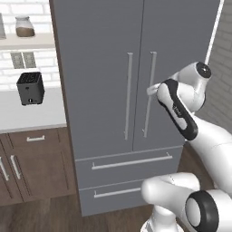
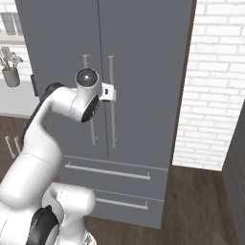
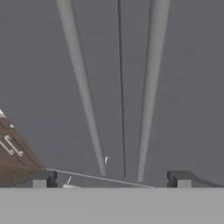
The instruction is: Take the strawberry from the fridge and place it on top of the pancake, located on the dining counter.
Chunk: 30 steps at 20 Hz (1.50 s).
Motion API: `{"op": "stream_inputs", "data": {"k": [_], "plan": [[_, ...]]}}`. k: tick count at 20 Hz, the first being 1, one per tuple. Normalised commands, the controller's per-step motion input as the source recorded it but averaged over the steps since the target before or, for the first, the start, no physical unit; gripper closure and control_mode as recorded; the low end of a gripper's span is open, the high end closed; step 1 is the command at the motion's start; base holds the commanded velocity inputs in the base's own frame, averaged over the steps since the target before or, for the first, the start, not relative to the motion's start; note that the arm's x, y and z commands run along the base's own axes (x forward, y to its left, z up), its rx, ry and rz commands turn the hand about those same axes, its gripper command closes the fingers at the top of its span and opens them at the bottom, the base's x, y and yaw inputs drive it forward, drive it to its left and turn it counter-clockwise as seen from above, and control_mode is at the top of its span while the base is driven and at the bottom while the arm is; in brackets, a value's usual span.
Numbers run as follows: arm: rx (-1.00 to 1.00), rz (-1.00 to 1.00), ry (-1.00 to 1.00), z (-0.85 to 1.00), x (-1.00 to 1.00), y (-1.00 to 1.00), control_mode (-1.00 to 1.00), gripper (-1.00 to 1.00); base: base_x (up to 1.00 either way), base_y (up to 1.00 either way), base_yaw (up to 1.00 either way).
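The fridge [image 1: 104, 68] is a tall grey double-door unit, and both doors are shut. My gripper [image 1: 152, 89] hovers right in front of the door seam, between the two bar handles [image 1: 149, 95], about a third of the way down them. In the right base view the gripper [image 2: 111, 92] sits between those same handles [image 2: 113, 119]. The hand view looks down the door seam with both handles [image 3: 81, 87] running away from me. The gripper [image 3: 113, 180] is open, its fingertips [image 3: 43, 179] wide apart and holding nothing. The strawberry, pancake and dining counter are out of view.
Two drawers [image 1: 129, 163] lie under the doors. Left of the fridge are a black toaster [image 1: 30, 88] on a white worktop [image 1: 31, 115], brown cabinets [image 1: 31, 163] and a jar [image 1: 24, 26] on a shelf. A white brick wall [image 2: 213, 86] stands close on the right.
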Motion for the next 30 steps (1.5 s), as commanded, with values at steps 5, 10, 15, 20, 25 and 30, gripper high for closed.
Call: {"op": "stream_inputs", "data": {"k": [5,10,15,20,25,30], "plan": [[0.01,-0.05,-0.05,0.07,0.63,0.01,-1.0,-1.0,0.0,0.0,0.0],[0.0,-0.14,0.02,0.0,0.67,-0.11,-1.0,-1.0,0.0,0.0,0.0],[0.0,-0.1,0.03,0.0,0.66,-0.17,-1.0,-1.0,0.0,0.0,0.0],[0.0,-0.03,0.0,-0.06,0.65,-0.09,-1.0,-1.0,0.0,0.0,0.0],[0.0,0.0,-0.05,-0.22,0.3,-0.01,-1.0,-1.0,0.0,0.0,0.0],[0.0,0.0,-0.02,-0.15,0.39,0.0,-1.0,-1.0,0.0,0.0,0.0]]}}
